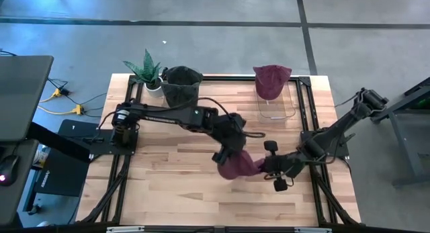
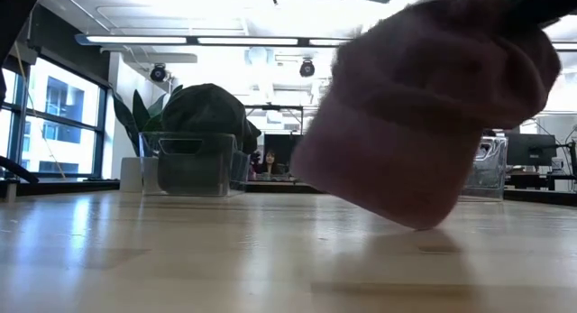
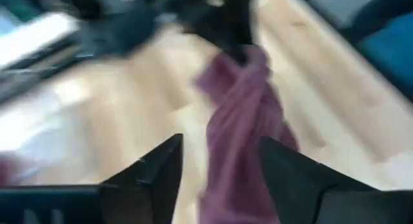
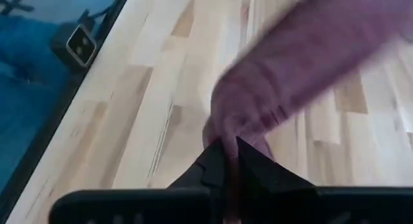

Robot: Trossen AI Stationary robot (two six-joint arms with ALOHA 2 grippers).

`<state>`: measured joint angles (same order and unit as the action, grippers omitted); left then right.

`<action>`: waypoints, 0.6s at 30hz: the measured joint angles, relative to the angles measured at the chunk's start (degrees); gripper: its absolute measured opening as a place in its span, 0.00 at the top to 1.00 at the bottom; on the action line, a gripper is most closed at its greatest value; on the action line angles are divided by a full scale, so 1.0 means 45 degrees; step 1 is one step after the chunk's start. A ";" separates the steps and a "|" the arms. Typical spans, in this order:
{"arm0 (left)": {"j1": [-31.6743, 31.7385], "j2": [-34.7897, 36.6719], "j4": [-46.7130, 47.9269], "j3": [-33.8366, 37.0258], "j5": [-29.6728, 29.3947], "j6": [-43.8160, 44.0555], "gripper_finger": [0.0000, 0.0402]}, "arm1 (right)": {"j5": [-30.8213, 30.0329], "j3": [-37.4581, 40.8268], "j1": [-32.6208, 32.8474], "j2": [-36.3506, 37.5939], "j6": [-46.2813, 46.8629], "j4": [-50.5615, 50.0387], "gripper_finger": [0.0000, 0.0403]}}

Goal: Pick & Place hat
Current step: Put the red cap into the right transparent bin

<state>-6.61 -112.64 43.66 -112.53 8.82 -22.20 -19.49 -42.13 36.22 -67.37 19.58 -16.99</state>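
Observation:
A maroon knit hat (image 1: 240, 166) hangs near the table's middle, and in the low view the hat (image 2: 415, 124) is clear of the wood. My right gripper (image 1: 267, 167) comes in from the table's right and is shut on the hat. My left gripper (image 1: 225, 154) stands just over the hat's left side. In the left wrist view its open fingers (image 3: 161, 175) stand on either side of the cloth (image 3: 242, 140), with wood showing between one finger and the cloth. The other arm's dark gripper shows beyond. My right gripper pinches a bunched fold of the hat (image 4: 227, 135) between its two fingers (image 4: 251, 166). It comes at it from the table's right, slanting down. The hat is lifted clear of the table and sags below and to the left of the hold. My left gripper has the cloth between its fingers, but I cannot tell whether either finger touches it.
At the far edge a clear container (image 1: 275, 107) carries a second maroon hat (image 1: 272, 80). Another container (image 1: 180, 93) carries a dark green hat (image 1: 181, 77), and a potted plant (image 1: 148, 72) stands to its left. Bare wood (image 1: 168, 186) lies toward the near edge.

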 joint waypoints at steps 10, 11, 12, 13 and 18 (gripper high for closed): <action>-0.1739 -0.0001 -0.0219 -0.0724 -0.3012 -0.2387 0.46 | 0.0399 0.0000 -0.0557 0.1041 -0.1106 0.0770 0.99; -0.1838 -0.0115 -0.0525 -0.0725 -0.3573 -0.2534 0.46 | 0.0510 0.0000 -0.0557 0.1148 -0.1351 0.0966 0.98; -0.1851 -0.0313 -0.0992 -0.0741 -0.3966 -0.2694 0.46 | 0.0716 0.0000 -0.0557 0.1243 -0.1602 0.1146 0.98; -0.1833 -0.0544 -0.1433 -0.0753 -0.4229 -0.2785 0.46 | 0.0942 0.0000 -0.0557 0.1311 -0.1826 0.1294 0.97; -0.1489 -0.1140 -0.2562 -0.0701 -0.3890 -0.3362 0.46 | 0.2061 0.0000 -0.0548 0.1426 -0.2624 0.1914 0.97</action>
<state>-13.31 -117.77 32.13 -115.68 -8.69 -37.32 -10.21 -42.13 33.76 -60.95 7.78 -8.38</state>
